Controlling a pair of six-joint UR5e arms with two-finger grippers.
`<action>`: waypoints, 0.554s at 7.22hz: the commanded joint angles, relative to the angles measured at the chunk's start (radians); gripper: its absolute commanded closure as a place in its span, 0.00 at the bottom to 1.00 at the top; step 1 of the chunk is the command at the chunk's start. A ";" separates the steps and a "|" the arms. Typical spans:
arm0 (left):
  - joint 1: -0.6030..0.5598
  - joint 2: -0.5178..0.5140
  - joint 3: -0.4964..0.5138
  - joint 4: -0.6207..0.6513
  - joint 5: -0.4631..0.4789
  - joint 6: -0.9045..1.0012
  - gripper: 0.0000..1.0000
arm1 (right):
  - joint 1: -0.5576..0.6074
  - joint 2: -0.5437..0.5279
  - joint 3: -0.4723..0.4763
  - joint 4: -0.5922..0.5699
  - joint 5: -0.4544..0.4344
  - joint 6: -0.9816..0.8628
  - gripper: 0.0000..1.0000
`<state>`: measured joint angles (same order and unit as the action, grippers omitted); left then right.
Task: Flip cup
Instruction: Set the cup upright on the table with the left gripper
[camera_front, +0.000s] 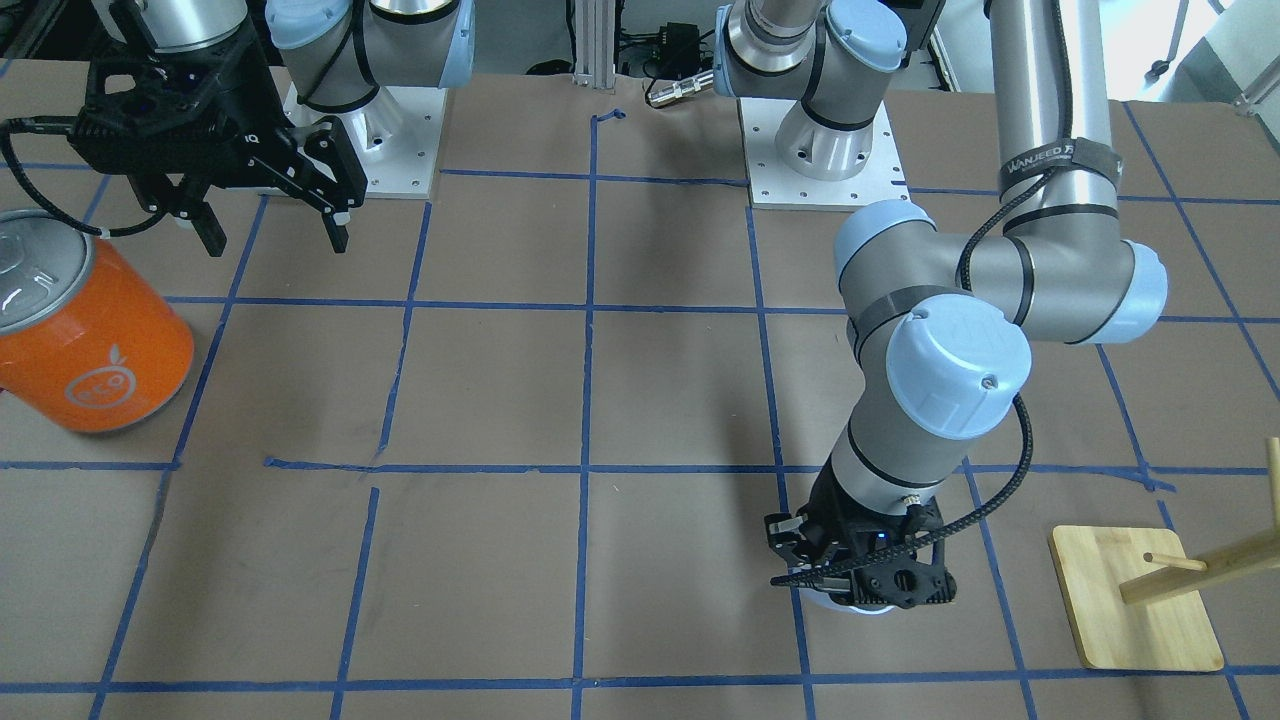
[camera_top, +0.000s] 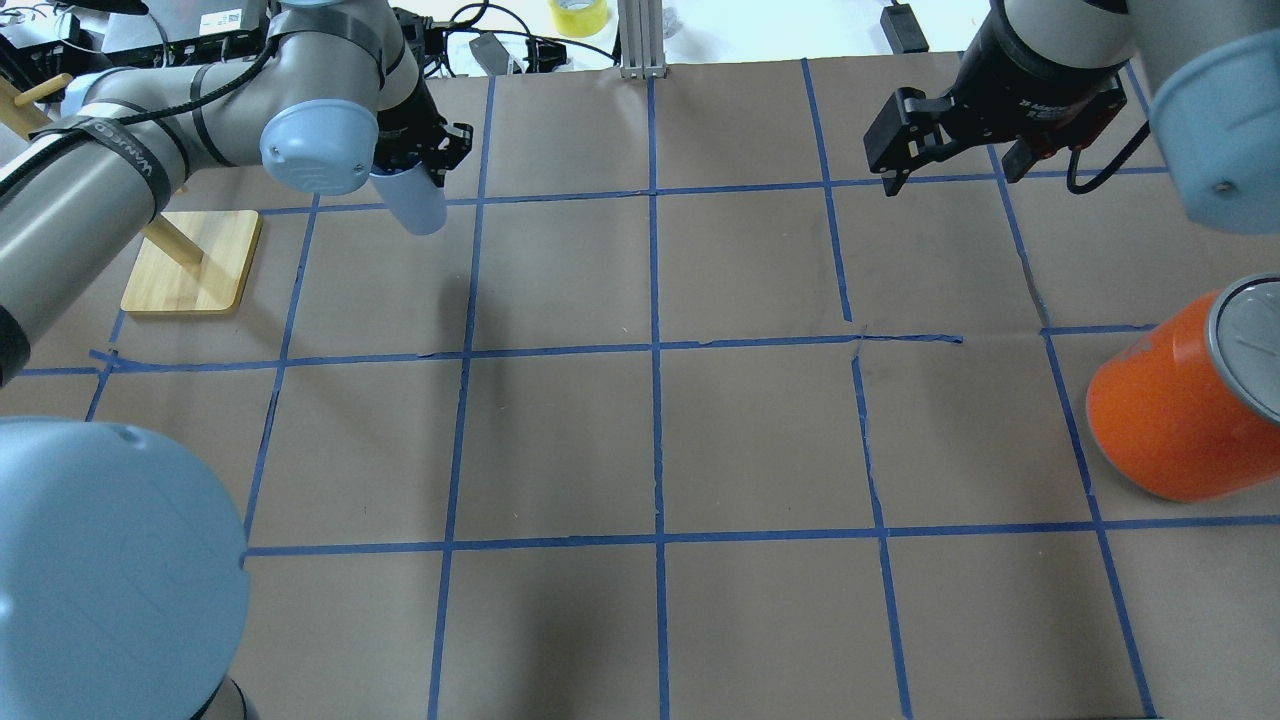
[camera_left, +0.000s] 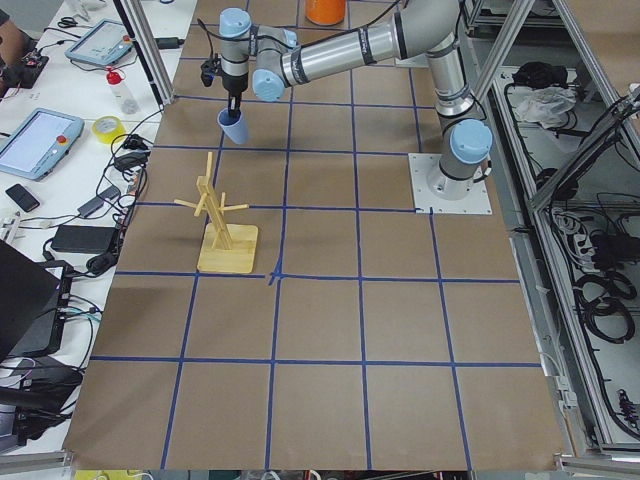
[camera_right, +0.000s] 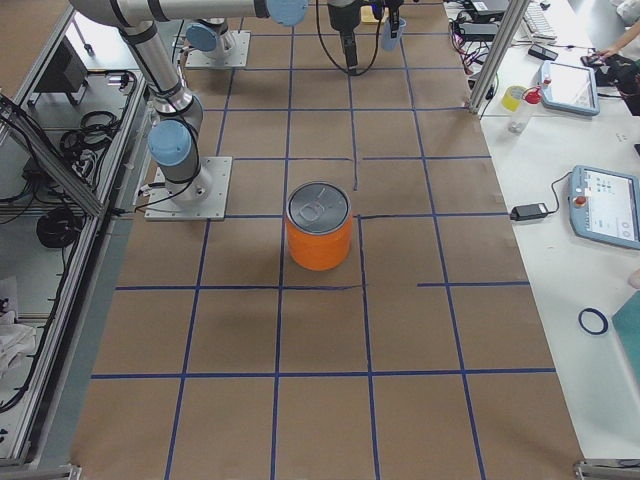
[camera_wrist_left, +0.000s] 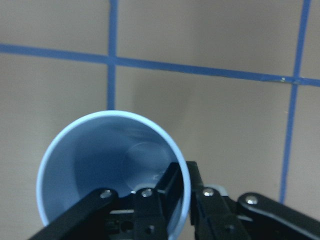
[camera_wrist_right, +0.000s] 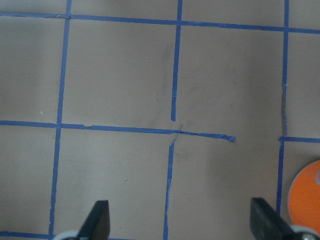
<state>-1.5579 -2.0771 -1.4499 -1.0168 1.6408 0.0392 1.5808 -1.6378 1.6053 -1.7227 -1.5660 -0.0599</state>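
Your left gripper (camera_wrist_left: 182, 176) pinched cup (camera_wrist_left: 107, 165) rim, mouth up, far left; right gripper (camera_wrist_right: 181, 222) spread, idle. Some travel and release seemed left.

Counter (camera_top: 760, 440): brown paper covering, blue tape grid (camera_top: 655, 350). Aluminium frame posts (camera_right: 497, 50) at edge. White side bench (camera_right: 540, 170) alongside, bearing teach pendants (camera_right: 606, 206). Light even, shadows soft.

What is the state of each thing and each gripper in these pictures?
cup: open end up, held at its rim.
left gripper: shut on cup, one finger inside.
right gripper: open, empty.
orange can: upright, lid on.
wooden rack: upright, pegs bare.
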 joint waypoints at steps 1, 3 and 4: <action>0.067 -0.040 -0.059 0.126 0.030 0.051 1.00 | 0.001 -0.001 0.002 -0.002 0.000 -0.001 0.00; 0.068 -0.055 -0.063 0.135 0.027 0.033 1.00 | 0.001 -0.002 0.002 -0.002 -0.003 -0.003 0.00; 0.067 -0.052 -0.075 0.135 0.024 0.033 1.00 | -0.001 -0.004 0.002 0.000 -0.006 -0.005 0.00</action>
<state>-1.4917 -2.1278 -1.5130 -0.8874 1.6671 0.0752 1.5813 -1.6399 1.6075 -1.7239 -1.5695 -0.0631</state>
